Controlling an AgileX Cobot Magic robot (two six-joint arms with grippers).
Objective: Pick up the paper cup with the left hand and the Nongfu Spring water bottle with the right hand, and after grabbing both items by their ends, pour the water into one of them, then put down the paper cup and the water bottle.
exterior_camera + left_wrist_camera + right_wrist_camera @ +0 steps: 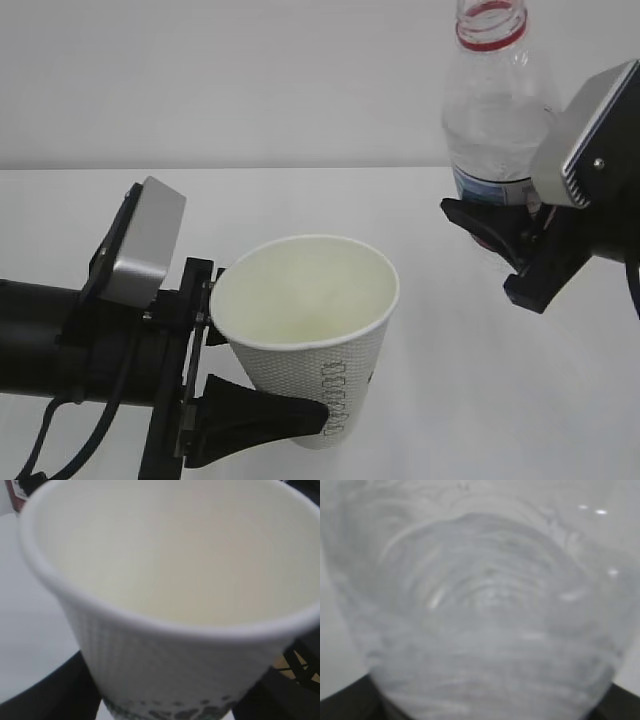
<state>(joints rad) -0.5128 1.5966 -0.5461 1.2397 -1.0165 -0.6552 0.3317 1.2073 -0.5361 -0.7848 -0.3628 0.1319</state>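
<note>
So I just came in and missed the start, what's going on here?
Two robot arms each hold something above a white table. The left end effector grips a paper cup near its base, mouth up. The right end effector holds an uncapped water bottle upright by its lower part, off to the cup's right. No water is pouring; whether the cup holds any is unclear.

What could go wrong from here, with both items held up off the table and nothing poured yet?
The water bottle stands upright, well right of and above the paper cup; tipped from there, the stream could miss the rim. The left gripper pinches the thin cup low down, so it could buckle or tilt. The capless bottle could slip in the right gripper.
</note>
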